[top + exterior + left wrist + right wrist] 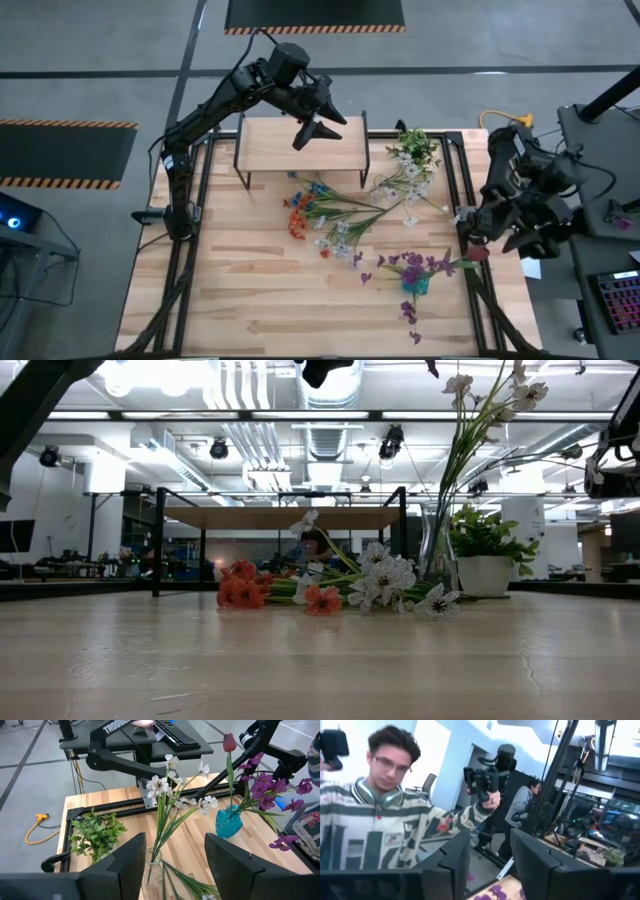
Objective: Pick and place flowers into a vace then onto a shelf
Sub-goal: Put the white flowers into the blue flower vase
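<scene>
Orange, blue and white flowers (330, 215) lie on the table in front of the shelf (270, 150), also low in the low view (320, 595). A clear glass vase (154, 865) holds white flowers (165, 785) upright. A blue vase (229, 821) holds purple flowers and a dark red bloom (229, 742). My left gripper (318, 122) hangs open above the shelf, its fingers empty (172, 865). My right gripper (503, 241) is at the table's right edge, raised, open and empty (490, 860).
A leafy potted plant (415, 145) stands at the far right beside the shelf. Black frame rails (455, 180) run along the table's sides. A person holding a camera rig (485, 780) stands beyond the table. Bare wood lies at the near left (230, 300).
</scene>
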`<action>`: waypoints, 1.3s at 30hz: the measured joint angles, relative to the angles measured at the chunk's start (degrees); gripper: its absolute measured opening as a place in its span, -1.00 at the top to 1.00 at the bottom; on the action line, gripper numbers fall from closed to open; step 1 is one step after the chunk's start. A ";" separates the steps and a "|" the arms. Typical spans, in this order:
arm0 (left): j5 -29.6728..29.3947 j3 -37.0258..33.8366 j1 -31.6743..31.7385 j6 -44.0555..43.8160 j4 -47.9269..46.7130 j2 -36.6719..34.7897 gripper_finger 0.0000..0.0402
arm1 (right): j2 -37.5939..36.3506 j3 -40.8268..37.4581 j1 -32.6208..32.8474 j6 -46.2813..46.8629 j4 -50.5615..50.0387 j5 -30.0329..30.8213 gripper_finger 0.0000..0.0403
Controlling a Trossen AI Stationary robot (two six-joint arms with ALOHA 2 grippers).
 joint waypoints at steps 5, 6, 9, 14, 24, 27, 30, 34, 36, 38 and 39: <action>0.00 0.01 0.00 0.00 0.00 0.00 0.07 | -2.71 -9.12 -0.02 -2.28 7.29 -3.20 0.44; 0.00 0.00 -0.01 0.00 0.01 0.00 0.07 | -3.09 -11.07 -0.04 -2.98 9.29 -3.75 0.44; 0.00 0.00 0.00 0.00 0.03 0.00 0.07 | -4.16 -17.35 -1.10 -3.76 15.97 -6.26 0.45; -3.90 0.00 0.00 0.80 0.38 0.00 0.07 | -3.84 -24.61 -6.26 -6.47 26.51 -13.15 0.45; -7.54 0.02 0.13 0.87 2.68 0.00 0.07 | -2.26 -18.13 -24.90 -4.40 23.09 -20.08 0.45; -7.52 0.02 0.23 0.86 2.49 0.00 0.07 | -1.59 -16.08 -30.13 -4.17 23.77 -19.47 0.45; -7.54 0.02 0.28 0.85 2.36 0.00 0.07 | -1.38 -16.23 -35.33 -4.60 27.68 -15.28 0.45; -7.52 0.02 0.39 0.85 2.21 0.00 0.07 | -1.55 -16.40 -41.74 -3.03 27.56 -15.49 0.45; -7.52 0.02 0.39 0.85 1.87 0.00 0.07 | -2.06 -16.70 -44.43 -0.61 25.55 -15.68 0.46; -7.52 0.02 0.39 0.85 1.62 0.00 0.07 | -2.35 -17.26 -46.60 1.93 24.10 -15.84 0.46; -7.52 0.02 0.39 0.85 1.60 0.00 0.07 | -2.69 -17.63 -47.26 3.09 22.73 -16.79 0.46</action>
